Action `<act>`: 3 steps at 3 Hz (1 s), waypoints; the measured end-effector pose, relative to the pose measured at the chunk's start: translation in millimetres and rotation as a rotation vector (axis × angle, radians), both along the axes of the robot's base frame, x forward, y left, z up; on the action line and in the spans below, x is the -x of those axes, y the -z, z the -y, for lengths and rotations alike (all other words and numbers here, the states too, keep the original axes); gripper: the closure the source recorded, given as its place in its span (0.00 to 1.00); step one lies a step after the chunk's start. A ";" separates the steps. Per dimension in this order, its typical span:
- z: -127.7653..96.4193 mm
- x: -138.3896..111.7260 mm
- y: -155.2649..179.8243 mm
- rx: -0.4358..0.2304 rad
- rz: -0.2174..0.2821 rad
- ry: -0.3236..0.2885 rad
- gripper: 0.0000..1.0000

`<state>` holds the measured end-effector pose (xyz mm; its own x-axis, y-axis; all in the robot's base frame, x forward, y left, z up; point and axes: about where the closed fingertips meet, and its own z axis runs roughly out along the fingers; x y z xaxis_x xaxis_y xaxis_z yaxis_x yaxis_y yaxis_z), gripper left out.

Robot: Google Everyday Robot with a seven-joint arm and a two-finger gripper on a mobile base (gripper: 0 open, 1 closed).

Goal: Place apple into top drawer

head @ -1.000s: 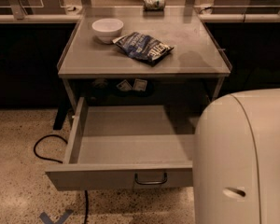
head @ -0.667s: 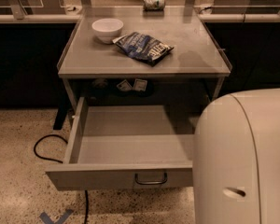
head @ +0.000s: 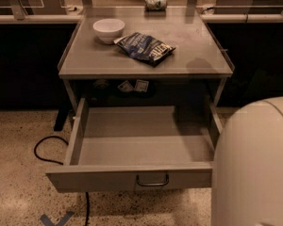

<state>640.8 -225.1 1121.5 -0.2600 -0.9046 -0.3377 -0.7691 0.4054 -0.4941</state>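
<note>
The top drawer (head: 132,175) is pulled wide open below the grey table top, and I see nothing inside it. Its curved metal handle (head: 152,181) is at the centre of the front panel. The apple is partly in view at the top edge, on the right. The gripper is not in view. Only a large white rounded part of my arm (head: 254,168) shows, at the bottom right, in front of the drawer's right front corner.
On the table top (head: 94,60) stand a white bowl (head: 108,29) at the back left and a blue snack bag (head: 146,47) in the middle. A can (head: 155,3) lies on the far ledge. A black cable (head: 49,149) runs over the speckled floor on the left.
The white arm part has shifted slightly to the right and down. The drawer and the things on the table have not moved.
</note>
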 end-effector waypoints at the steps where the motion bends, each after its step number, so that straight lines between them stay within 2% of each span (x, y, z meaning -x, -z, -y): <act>1: 4.6 55.8 -25.1 0.006 -0.006 -0.066 1.00; 2: 9.0 73.0 -43.3 -0.010 0.045 -0.060 1.00; 3: 7.5 67.4 -46.3 -0.014 0.068 -0.060 1.00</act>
